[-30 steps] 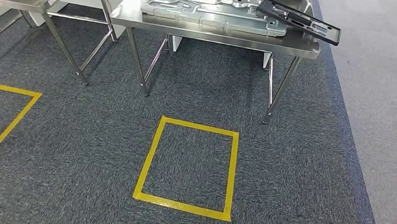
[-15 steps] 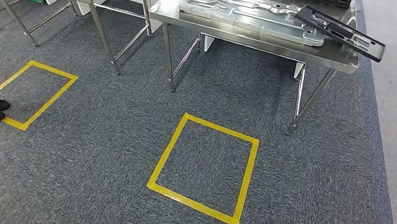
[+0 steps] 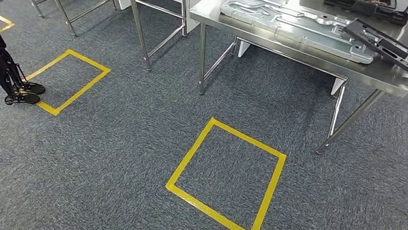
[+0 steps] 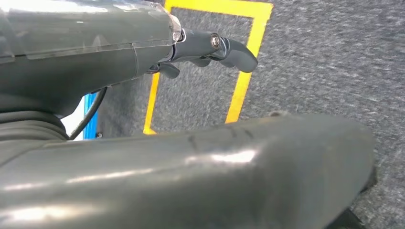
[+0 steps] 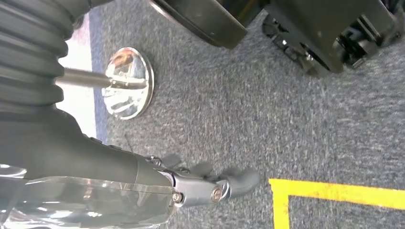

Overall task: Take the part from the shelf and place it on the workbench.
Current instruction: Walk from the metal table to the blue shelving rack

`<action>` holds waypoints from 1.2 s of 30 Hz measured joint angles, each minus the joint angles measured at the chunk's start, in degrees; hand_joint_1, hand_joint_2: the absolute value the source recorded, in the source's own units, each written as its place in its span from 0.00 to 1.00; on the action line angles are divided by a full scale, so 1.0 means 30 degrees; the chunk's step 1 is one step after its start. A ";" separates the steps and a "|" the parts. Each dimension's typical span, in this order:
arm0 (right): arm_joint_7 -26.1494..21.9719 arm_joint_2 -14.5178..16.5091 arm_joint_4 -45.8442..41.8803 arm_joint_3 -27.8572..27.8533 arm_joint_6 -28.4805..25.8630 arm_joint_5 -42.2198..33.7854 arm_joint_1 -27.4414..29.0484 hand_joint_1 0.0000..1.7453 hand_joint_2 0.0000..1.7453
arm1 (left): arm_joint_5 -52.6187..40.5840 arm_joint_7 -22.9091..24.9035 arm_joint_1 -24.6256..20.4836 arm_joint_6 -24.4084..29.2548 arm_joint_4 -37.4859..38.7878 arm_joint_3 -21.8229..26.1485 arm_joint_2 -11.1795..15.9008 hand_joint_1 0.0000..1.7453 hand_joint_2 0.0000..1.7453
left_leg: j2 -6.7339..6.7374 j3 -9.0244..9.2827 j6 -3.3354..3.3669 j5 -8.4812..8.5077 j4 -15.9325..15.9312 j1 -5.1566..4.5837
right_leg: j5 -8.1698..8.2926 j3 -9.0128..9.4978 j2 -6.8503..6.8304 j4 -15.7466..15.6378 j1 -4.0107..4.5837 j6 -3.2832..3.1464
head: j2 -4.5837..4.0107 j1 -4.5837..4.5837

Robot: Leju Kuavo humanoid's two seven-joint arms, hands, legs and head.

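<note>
head view | workbench: 1 | yellow floor squares: 2

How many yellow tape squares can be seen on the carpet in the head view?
2 whole squares: one yellow tape square in front of the steel table, another to the left. A yellow corner at the far left may belong to a third.

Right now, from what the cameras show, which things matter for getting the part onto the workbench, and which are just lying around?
Job:
workbench
silver part
black frame part
left hand, holding nothing
right hand, holding nothing

Lying about:
yellow floor squares
second steel table
other black robot
</note>
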 joint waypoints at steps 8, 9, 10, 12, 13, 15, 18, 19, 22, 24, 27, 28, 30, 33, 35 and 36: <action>0.0115 0.0144 -0.0004 0.0066 0.0137 0.0182 0.0000 0.00 1.00 | 0.0051 -0.0022 -0.0022 0.0208 0.0000 0.0204 0.0026 0.00 0.00 | 0.1355 -0.2251 -0.0671 -0.2104 0.4327 0.0060 | 0.0171 0.0045 -0.1538 -0.0470 0.0062 -0.0693 | 0.0000 -0.0014; 0.0135 0.0144 -0.0004 0.0071 0.0146 0.0219 0.0005 0.00 1.00 | 0.0060 -0.0022 -0.0008 0.0244 0.0000 0.0237 0.0025 0.00 0.00 | 0.1444 -0.2597 -0.0705 -0.2351 0.5162 0.0072 | 0.0163 0.0032 -0.1787 -0.0458 0.0089 -0.0701 | 0.0000 -0.0015; 0.0151 0.0144 -0.0004 0.0075 0.0151 0.0248 0.0005 0.00 1.00 | 0.0064 -0.0020 0.0023 0.0281 0.0000 0.0264 0.0031 0.00 0.00 | 0.1508 -0.2592 -0.0729 -0.2236 0.5300 0.0080 | 0.0149 0.0028 -0.2023 -0.0443 0.0104 -0.0698 | 0.0000 -0.0015; 0.0155 0.0146 -0.0004 0.0080 0.0149 0.0289 0.0002 0.00 1.00 | 0.0027 -0.0002 0.0064 0.0321 0.0000 0.0280 0.0056 0.00 0.00 | 0.1799 -0.1518 -0.0714 -0.1204 0.3474 0.0091 | 0.0102 0.0068 -0.2451 -0.0403 0.0108 -0.0640 | 0.0000 -0.0015; 0.0147 0.0144 -0.0004 0.0082 0.0147 0.0306 0.0003 0.00 1.00 | -0.0009 0.0016 0.0048 0.0330 0.0000 0.0282 0.0071 0.00 0.00 | 0.2215 -0.0771 -0.0664 -0.0749 0.2093 0.0050 | 0.0054 0.0093 -0.2650 -0.0370 0.0151 -0.0568 | 0.0000 -0.0015; 0.0129 0.0144 -0.0004 0.0084 0.0157 0.0342 0.0015 0.00 1.00 | -0.0128 0.0062 -0.0017 0.0330 0.0000 0.0282 0.0091 0.00 0.00 | 0.2759 0.0131 -0.0396 -0.0322 0.0344 -0.0049 | -0.0030 0.0117 -0.2966 -0.0305 0.0259 -0.0381 | 0.0000 -0.0009; 0.0113 0.0148 -0.0004 0.0095 0.0202 0.0384 -0.0032 0.00 1.00 | -0.0299 0.0127 0.0031 0.0321 0.0000 0.0282 0.0144 0.00 0.00 | 0.2434 0.0122 0.0021 -0.0265 0.0049 -0.0115 | -0.0093 0.0158 -0.3256 -0.0264 0.0278 -0.0067 | 0.0000 -0.0007; 0.0109 0.0148 -0.0005 0.0100 0.0209 0.0386 -0.0044 0.00 1.00 | -0.0328 0.0142 0.0058 0.0315 0.0000 0.0282 0.0162 0.00 0.00 | 0.2271 0.0111 0.0138 -0.0200 -0.0012 -0.0092 | -0.0253 0.0119 -0.2996 -0.0095 0.0235 0.0052 | 0.0000 -0.0007; 0.0071 0.0146 -0.0011 0.0098 0.0217 0.0384 -0.0074 0.00 1.00 | -0.0375 0.0178 0.0006 0.0297 0.0000 0.0281 0.0186 0.00 0.00 | 0.1813 0.0028 0.0397 -0.0031 -0.0109 -0.0038 | -0.1788 -0.0965 -0.1640 0.2385 0.0135 0.0264 | 0.0000 -0.0005; 0.0046 0.0146 -0.0011 0.0093 0.0215 0.0379 -0.0166 0.00 1.00 | -0.0404 0.0191 -0.0023 0.0279 0.0000 0.0279 0.0193 0.00 0.00 | 0.1442 -0.0056 0.0467 0.0012 -0.0098 -0.0086 | -0.2627 -0.1959 -0.1376 0.4592 0.0140 0.0258 | 0.0000 -0.0003; 0.0053 0.0146 -0.0011 0.0095 0.0270 0.0386 -0.0146 0.00 1.00 | -0.0428 0.0197 0.0006 0.0253 0.0000 0.0282 0.0204 0.00 0.00 | 0.0730 -0.0049 0.0489 0.0069 -0.0085 -0.0181 | -0.1329 -0.1374 -0.1160 0.3468 0.0221 -0.0009 | 0.0000 -0.0002; 0.0058 0.0124 -0.0009 0.0095 0.0313 0.0392 -0.0086 0.00 1.00 | -0.0430 0.0197 0.0006 0.0244 0.0002 0.0282 0.0193 0.00 0.00 | 0.0504 -0.0058 0.0480 0.0104 -0.0086 -0.0177 | -0.0669 -0.0782 -0.0773 0.2184 0.0275 -0.0223 | 0.0000 -0.0003; 0.0073 0.0063 -0.0005 0.0093 0.0402 0.0399 0.0006 0.00 1.00 | -0.0444 0.0202 -0.0030 0.0213 0.0009 0.0282 0.0158 0.00 0.00 | 0.0111 -0.0211 0.0342 0.0212 -0.0035 -0.0125 | 0.0038 0.0022 0.0042 0.0176 0.0395 -0.0653 | 0.0000 -0.0002; 0.0115 0.0049 -0.0009 0.0091 0.0477 0.0401 -0.0010 0.00 1.00 | -0.0470 0.0224 -0.0042 0.0182 0.0016 0.0277 0.0131 0.00 0.00 | -0.0356 -0.0449 -0.0025 0.0436 -0.0117 0.0072 | 0.0131 0.0260 0.0011 -0.0695 0.0493 -0.0917 | 0.0000 0.0004; 0.0146 0.0098 -0.0011 0.0091 0.0508 0.0433 0.0007 0.00 1.00 | -0.0454 0.0239 -0.0004 0.0186 0.0016 0.0279 0.0137 0.00 0.00 | 0.0115 -0.0628 -0.0192 0.0217 0.0222 0.0023 | 0.0411 0.0542 -0.0420 -0.1231 0.0357 -0.0905 | 0.0000 0.0002; 0.0159 0.0124 -0.0011 0.0091 0.0524 0.0461 0.0033 0.00 1.00 | -0.0430 0.0248 -0.0013 0.0204 0.0016 0.0279 0.0137 0.00 0.00 | 0.0544 -0.0944 -0.0269 -0.0200 0.0899 0.0007 | 0.0537 0.0674 -0.0679 -0.1460 0.0274 -0.0863 | 0.0000 -0.0004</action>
